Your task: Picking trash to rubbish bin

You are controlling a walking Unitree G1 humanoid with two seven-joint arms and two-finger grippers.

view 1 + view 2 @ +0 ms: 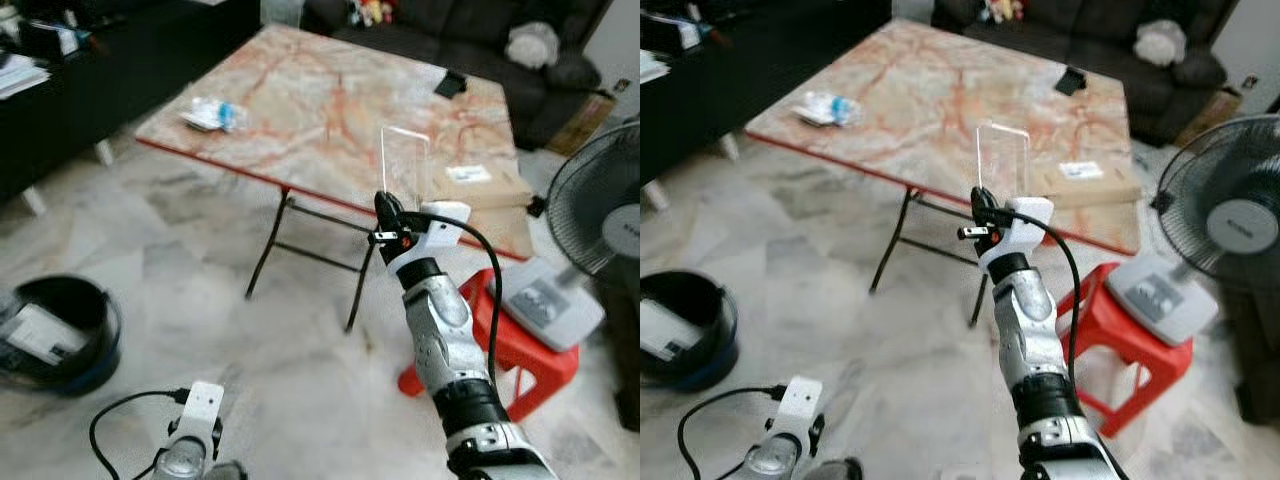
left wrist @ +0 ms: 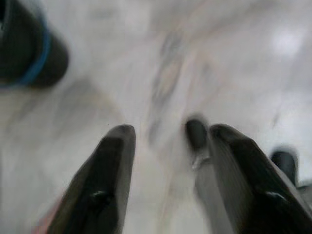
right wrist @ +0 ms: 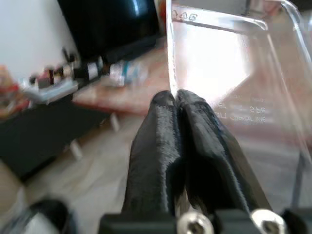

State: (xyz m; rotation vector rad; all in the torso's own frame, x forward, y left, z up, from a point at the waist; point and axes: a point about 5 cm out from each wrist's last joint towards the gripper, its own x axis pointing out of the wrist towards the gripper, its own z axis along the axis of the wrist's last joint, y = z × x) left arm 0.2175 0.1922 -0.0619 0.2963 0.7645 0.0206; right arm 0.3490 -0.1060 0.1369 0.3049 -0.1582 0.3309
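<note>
One clear rectangular plastic container [image 1: 404, 163] stands upright above the right tool [image 1: 385, 207], fingers clamped on its lower edge, over the marble-patterned desk [image 1: 330, 110] edge.

Home living room: sofa [image 1: 470, 40], marble table [image 1: 330, 110]

We see a big marble table [image 1: 330, 110], a red stool [image 1: 520, 345], a white fan [image 1: 600, 220] and a dark sofa [image 1: 470, 30].
</note>
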